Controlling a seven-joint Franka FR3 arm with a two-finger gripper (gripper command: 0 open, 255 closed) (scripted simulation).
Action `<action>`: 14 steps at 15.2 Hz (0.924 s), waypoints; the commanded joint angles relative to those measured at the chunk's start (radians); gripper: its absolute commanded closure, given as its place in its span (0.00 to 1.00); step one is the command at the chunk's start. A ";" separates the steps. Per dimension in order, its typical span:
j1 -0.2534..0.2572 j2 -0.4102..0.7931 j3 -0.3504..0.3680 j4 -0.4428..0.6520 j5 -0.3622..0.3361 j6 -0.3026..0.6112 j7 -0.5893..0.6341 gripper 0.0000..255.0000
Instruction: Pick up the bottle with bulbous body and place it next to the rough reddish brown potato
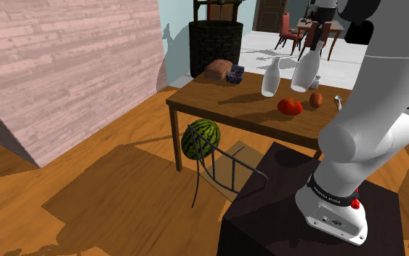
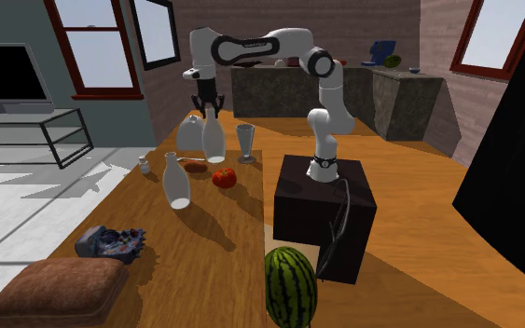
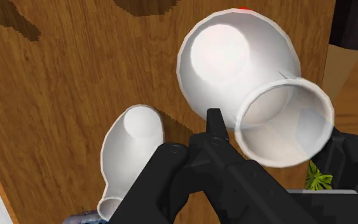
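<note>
My gripper [image 2: 206, 102] is shut on the rim of a white bottle [image 2: 213, 140] with a bulbous body and a wide mouth. In the wrist view the black fingers [image 3: 214, 124] clasp that mouth, and the bottle's round body [image 3: 241, 63] hangs below the gripper [image 3: 282, 137]. In the shoulder view the held bottle [image 1: 306, 70] leans a little over the table's far side. The reddish brown potato [image 1: 316, 99] lies on the table close by, with a red tomato [image 1: 290, 106] beside it. The potato [image 2: 195, 166] sits just beside the bottle's base.
A second white bottle [image 1: 270, 76] stands on the wooden table [image 1: 224, 102]. A glass [image 2: 245, 142], a small shaker [image 2: 145, 165], a bread loaf [image 2: 55, 284] and a blue object [image 2: 111, 240] also rest there. A watermelon [image 1: 200, 139] and a wire chair [image 1: 221, 171] stand by the stand.
</note>
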 commanded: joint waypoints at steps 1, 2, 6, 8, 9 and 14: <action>-0.035 0.021 -0.016 0.023 0.014 -0.006 -0.050 1.00; -0.054 0.034 -0.023 0.036 0.022 -0.011 -0.075 1.00; -0.125 0.084 -0.046 0.080 0.054 -0.017 -0.165 1.00; -0.120 0.079 -0.046 0.046 0.051 0.013 -0.164 1.00; -0.118 0.077 -0.045 0.030 0.050 0.027 -0.164 1.00; -0.109 0.071 -0.043 -0.044 0.048 0.096 -0.165 1.00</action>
